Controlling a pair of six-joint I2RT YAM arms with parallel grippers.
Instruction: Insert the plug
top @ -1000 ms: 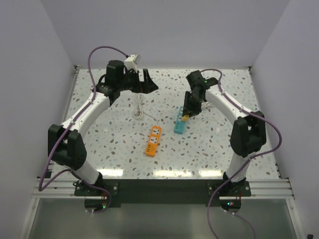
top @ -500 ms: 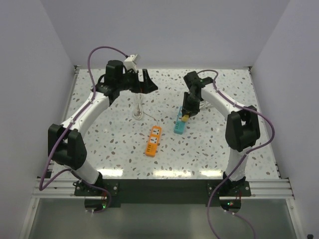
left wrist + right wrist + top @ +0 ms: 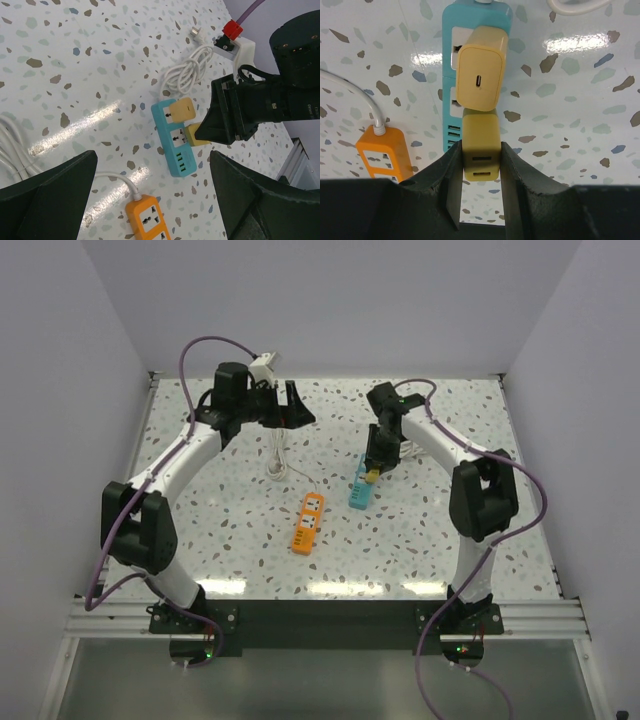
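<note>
Gripping the plug (image 3: 480,137) between both fingers is the right end effector (image 3: 480,165), pointing down at the teal strip (image 3: 175,145) just right of the bench's middle. The plug sits over the strip's second socket, right up against a paler yellow charger (image 3: 481,75) already plugged into the first one. Can't tell whether the prongs are actually in. A coiled white cable (image 3: 187,75) lies just past the strip's far end. The orange strip (image 3: 308,521) lies a bit left and nearer, apart from the teal one. Toward the back, just left of the middle, the left end effector (image 3: 290,405) hangs wide open with nothing in it, above a white cord (image 3: 276,455) on the speckled bench (image 3: 230,510).
</note>
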